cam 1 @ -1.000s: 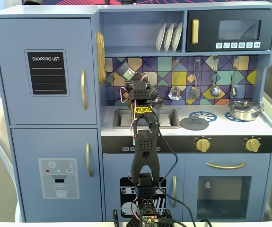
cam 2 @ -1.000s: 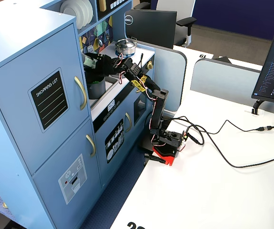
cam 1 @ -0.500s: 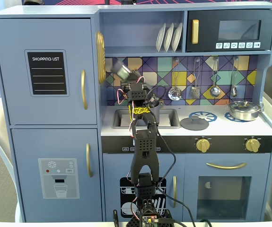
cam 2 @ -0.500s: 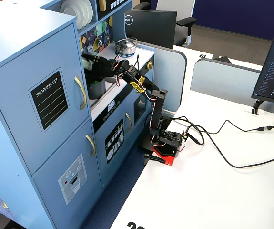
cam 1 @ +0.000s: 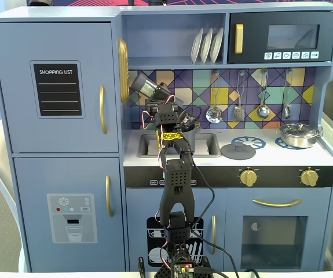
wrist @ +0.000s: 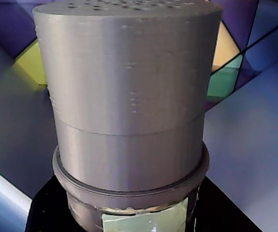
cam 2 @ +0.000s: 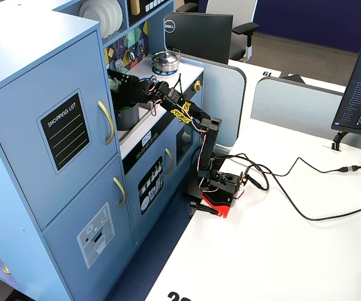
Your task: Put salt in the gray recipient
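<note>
A gray cylindrical salt shaker (wrist: 126,96) with small holes in its top fills the wrist view. My gripper (wrist: 129,217) is shut on its base; the black jaws show at the bottom on both sides. In a fixed view the shaker (cam 1: 145,87) is held tilted up and to the left, above the left end of the sink, with my gripper (cam 1: 156,95) just behind it. The gray recipient (cam 1: 190,135), a dark pot, stands in the sink, partly hidden by the arm. In the other fixed view the pot (cam 2: 128,116) sits below my gripper (cam 2: 121,84).
The toy kitchen's fridge side and a gold handle (cam 1: 123,69) stand close to the left of the shaker. A gray lid (cam 1: 237,152) lies on the near burner, a silver pot (cam 1: 298,135) on the right one. Utensils (cam 1: 238,98) hang on the back wall.
</note>
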